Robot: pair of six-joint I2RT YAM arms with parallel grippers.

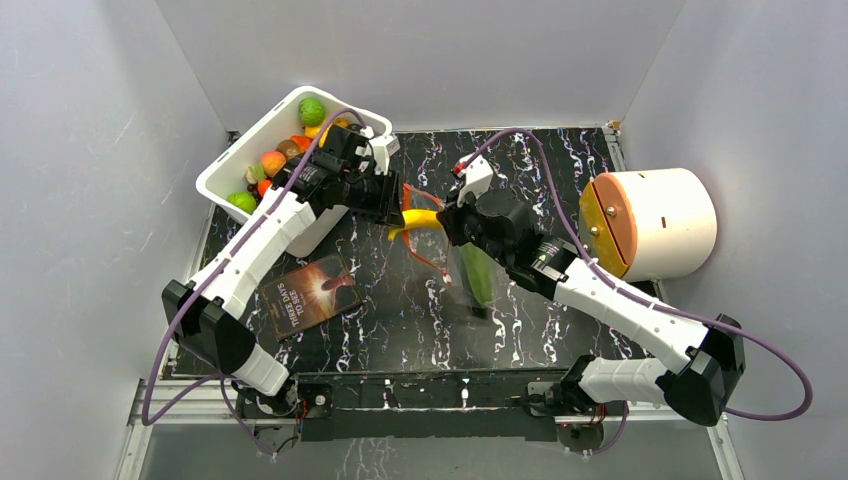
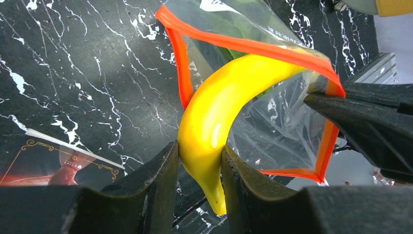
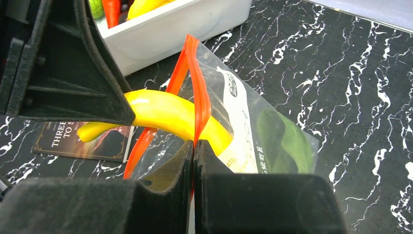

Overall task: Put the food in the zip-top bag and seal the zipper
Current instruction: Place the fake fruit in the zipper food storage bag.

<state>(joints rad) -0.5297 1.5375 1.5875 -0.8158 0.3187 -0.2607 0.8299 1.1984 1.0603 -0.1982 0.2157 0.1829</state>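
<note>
The banana (image 2: 219,107) is clamped near its stalk end between the fingers of the left gripper (image 2: 199,151), and its other end is passed through the open mouth of the bag (image 2: 277,131), beneath the upper run of the zipper (image 2: 243,46). The zipper is pinched at one edge of the mouth by the right gripper (image 3: 195,146), whose fingers are pressed tight together on the red-orange strip, so that the mouth is held up off the table (image 1: 560,150) and turned toward the left arm. A green vegetable (image 3: 285,141) is already lodged deeper in the bag (it is seen through the clear plastic, beyond the banana's tip). From above, the two grippers are seen close together over the middle of the table, with the bag trailing from the right gripper toward the near edge. The tub (image 1: 255,150) is set at the far left, just behind the left gripper, and more food (image 1: 312,108) is piled in it. A booklet (image 1: 310,293) is laid flat beside the left arm, apart from the bag.
</note>
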